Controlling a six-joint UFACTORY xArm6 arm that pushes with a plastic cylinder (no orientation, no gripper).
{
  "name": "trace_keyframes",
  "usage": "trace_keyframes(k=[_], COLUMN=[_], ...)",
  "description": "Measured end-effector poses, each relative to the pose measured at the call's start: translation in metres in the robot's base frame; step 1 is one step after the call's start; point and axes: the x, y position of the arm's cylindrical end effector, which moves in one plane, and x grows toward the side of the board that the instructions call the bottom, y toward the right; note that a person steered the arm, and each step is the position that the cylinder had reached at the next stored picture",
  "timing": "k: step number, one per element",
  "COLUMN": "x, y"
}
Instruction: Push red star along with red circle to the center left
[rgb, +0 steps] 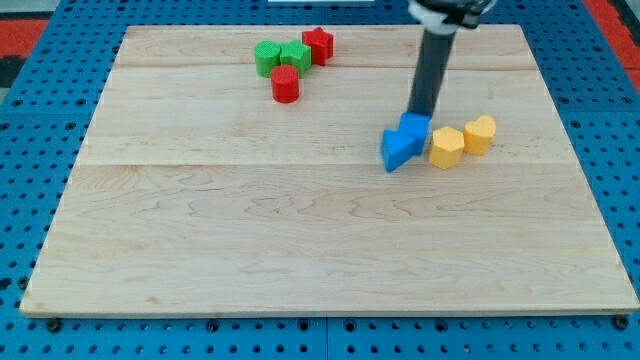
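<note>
The red star (318, 44) sits near the view's top, just right of two green blocks (281, 57). The red circle (285, 84) stands just below the green blocks. My tip (421, 113) is far to their right, at the upper edge of a blue cube (416, 128) that touches a blue triangular block (398, 149). The rod rises from there to the view's top.
A yellow hexagonal block (446, 147) and a yellow heart-like block (480, 134) lie right of the blue blocks. The wooden board (300, 240) ends on all sides in a blue pegboard surround.
</note>
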Motion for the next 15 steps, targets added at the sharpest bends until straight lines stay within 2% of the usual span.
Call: trace_keyframes(k=[2,3,5,7,8,10,11,12,14,15], x=[0.088,0.085,-0.017,-0.146,-0.183,-0.188,-0.165,-0.157,-0.162,-0.151], y=[-0.055,-0.076,-0.085,0.0,-0.046,-0.198,-0.2,-0.173,-0.142,-0.13])
